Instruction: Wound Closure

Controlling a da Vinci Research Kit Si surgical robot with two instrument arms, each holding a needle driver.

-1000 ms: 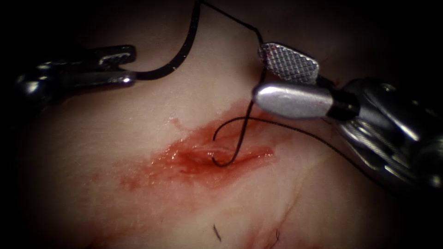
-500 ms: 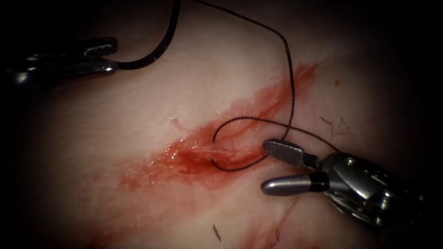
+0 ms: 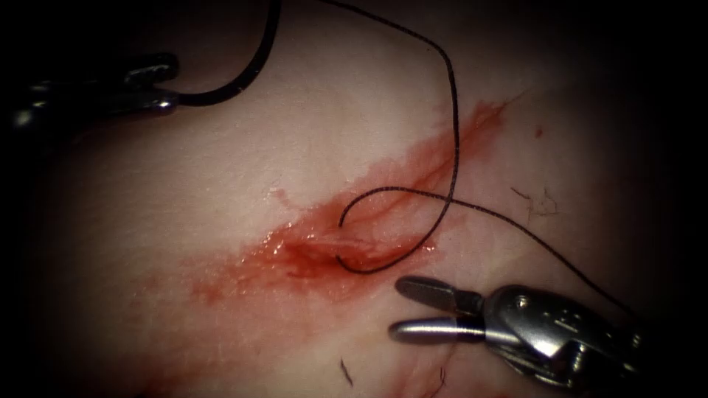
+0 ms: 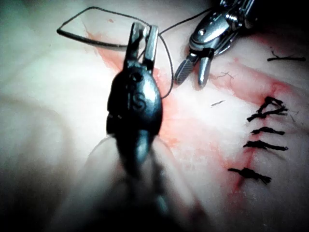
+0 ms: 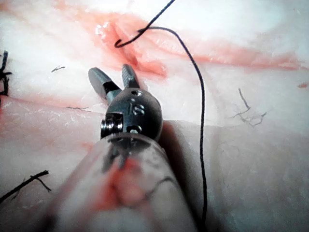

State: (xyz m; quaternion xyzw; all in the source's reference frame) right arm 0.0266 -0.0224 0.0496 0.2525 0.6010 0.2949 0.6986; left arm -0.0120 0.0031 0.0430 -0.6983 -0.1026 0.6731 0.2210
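The cut (image 3: 346, 247) runs slantwise across the tissue (image 3: 221, 184), wet with red fluid. My left tool (image 3: 164, 94) is far to the cut's left, its jaws shut on one end of the curved needle (image 3: 247, 77). The needle arcs up clear of the tissue. Black thread (image 3: 451, 140) comes down from above and enters the cut, while a second strand loops off to the right. Just right of and below the cut, my right tool (image 3: 394, 306) is open and holds nothing. Its open jaws (image 5: 112, 73) sit near the thread (image 5: 200, 121).
Several tied black stitches (image 4: 260, 130) close another stretch of the wound. Short cut ends of thread (image 3: 345, 371) lie on the tissue near the front, with more cut ends (image 3: 532, 199) to the right of the cut.
The right tool has come down from beside the upper thread to below the cut, clear of the thread. The left tool has drawn the needle slightly further left.
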